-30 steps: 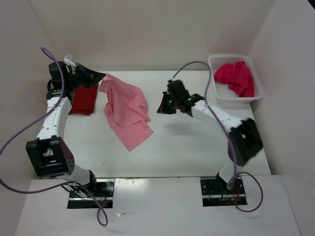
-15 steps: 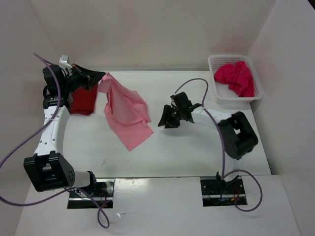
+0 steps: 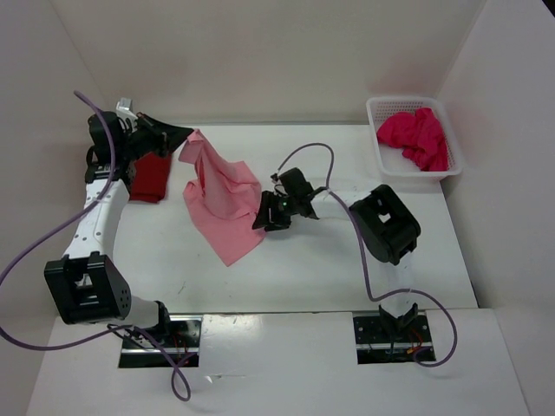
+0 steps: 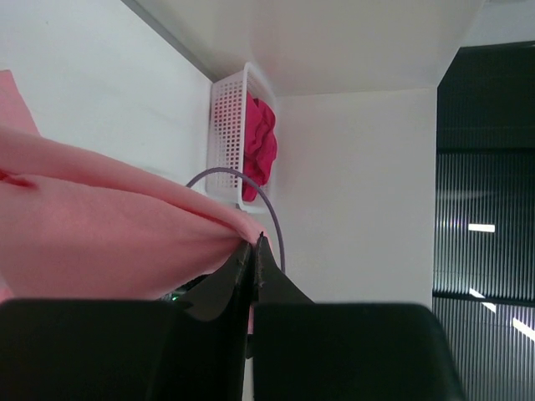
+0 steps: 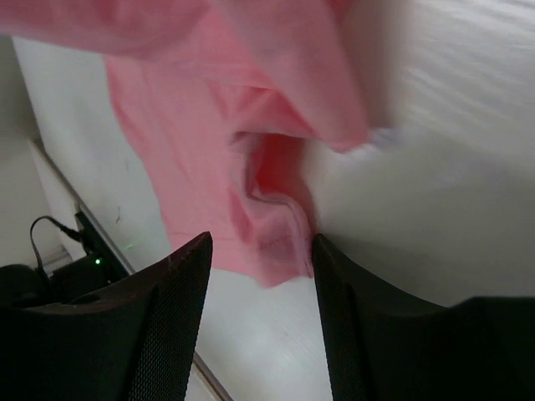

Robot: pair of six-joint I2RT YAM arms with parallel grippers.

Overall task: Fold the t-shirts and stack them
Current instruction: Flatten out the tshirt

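Observation:
The light pink t-shirt (image 3: 221, 195) lies half raised left of the table's middle. My left gripper (image 3: 184, 135) is shut on its top corner and holds that corner up off the table; in the left wrist view the pink cloth (image 4: 100, 238) is pinched at the fingertips (image 4: 255, 244). My right gripper (image 3: 264, 215) stands open at the shirt's right edge, and a bunched corner of the pink cloth (image 5: 276, 209) lies between its fingers (image 5: 261, 244). The dark red t-shirt (image 3: 149, 178) lies folded at the far left. The magenta t-shirt (image 3: 416, 137) sits crumpled in the basket.
The white mesh basket (image 3: 381, 160) stands at the back right corner, also seen in the left wrist view as the basket (image 4: 227, 117). White walls close in the table on three sides. A purple cable (image 3: 308, 149) arcs over the right arm.
My right gripper has moved left across the table to the pink shirt's edge and has gone from shut to open. The left gripper still holds the raised corner.

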